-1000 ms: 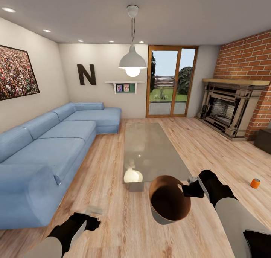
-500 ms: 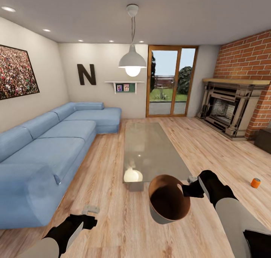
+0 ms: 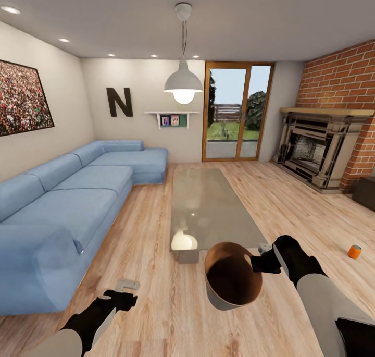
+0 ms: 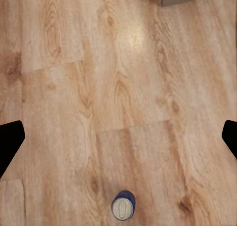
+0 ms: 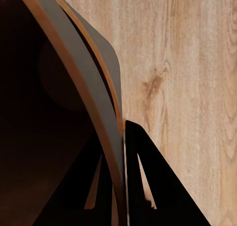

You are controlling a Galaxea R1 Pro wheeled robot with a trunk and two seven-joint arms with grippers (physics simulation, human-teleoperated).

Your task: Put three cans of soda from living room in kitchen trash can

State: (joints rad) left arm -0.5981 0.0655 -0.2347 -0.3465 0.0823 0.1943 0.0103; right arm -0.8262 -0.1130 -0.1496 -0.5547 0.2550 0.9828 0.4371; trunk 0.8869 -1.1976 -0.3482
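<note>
One orange can of soda (image 3: 354, 251) stands on the wood floor at the far right of the living room. A second small can (image 3: 127, 284), grey-ended, sits on the floor below and nearer me than my left gripper (image 3: 123, 297). In the left wrist view this can (image 4: 122, 206) shows a grey top and a bluish side, and the left gripper (image 4: 118, 137) is open above bare floor. My right gripper (image 3: 262, 261) is shut on the rim of the brown tash can (image 3: 232, 281), held tilted above the floor with its dark inside facing me. The fingers (image 5: 143, 176) clamp the tash can wall (image 5: 84, 87).
A glass coffee table (image 3: 208, 206) stands straight ahead, with a blue corner sofa (image 3: 67, 200) along the left. A brick fireplace (image 3: 317, 154) and a dark cabinet (image 3: 364, 193) are at the right. Glass doors (image 3: 237, 112) are at the back.
My left gripper has moved slightly forward. The whole view has shifted a little. The right gripper still holds the tash can.
</note>
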